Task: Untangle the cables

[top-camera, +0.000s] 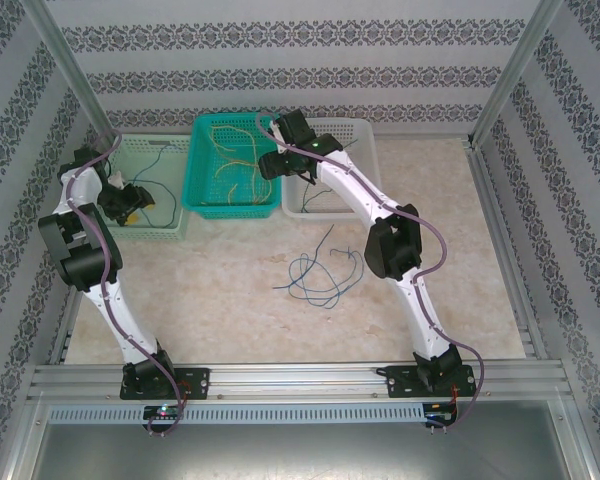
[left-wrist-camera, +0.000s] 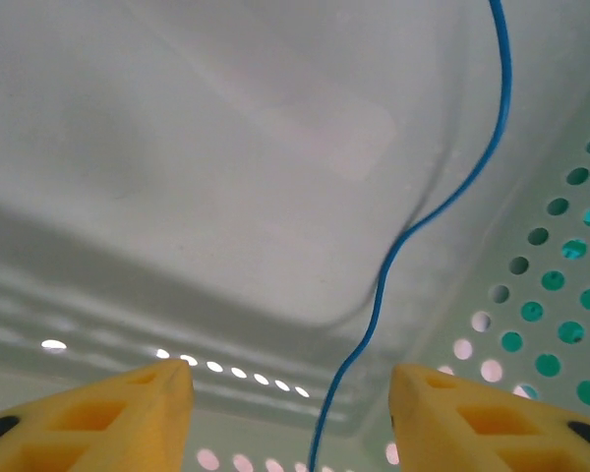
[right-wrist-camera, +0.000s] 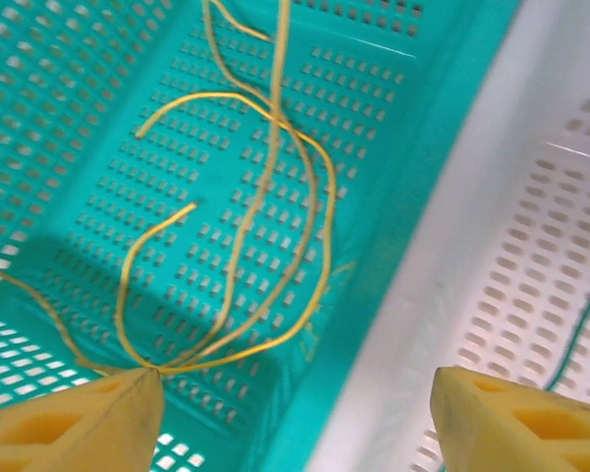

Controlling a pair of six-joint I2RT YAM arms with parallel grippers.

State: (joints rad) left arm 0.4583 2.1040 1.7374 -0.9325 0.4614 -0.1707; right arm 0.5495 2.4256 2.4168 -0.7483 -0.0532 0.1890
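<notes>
Overhead: blue tangle [top-camera: 315, 272] on table [top-camera: 230, 310]; right wrist: yellow cables [right-wrist-camera: 277, 79] in teal basket [right-wrist-camera: 88, 118].

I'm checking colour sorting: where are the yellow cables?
The yellow cables lie in the teal basket, the middle of three at the far side of the table, below the right gripper.

Yellow cables [right-wrist-camera: 278, 69] smooth; teal basket [right-wrist-camera: 69, 167] glossy perforated plastic.

Your top camera looks down from six o'clock toward twelve. Your wrist cameras peer closely into baskets it also shows: left the pale basket [left-wrist-camera: 177, 147], right the teal basket [right-wrist-camera: 69, 147].
</notes>
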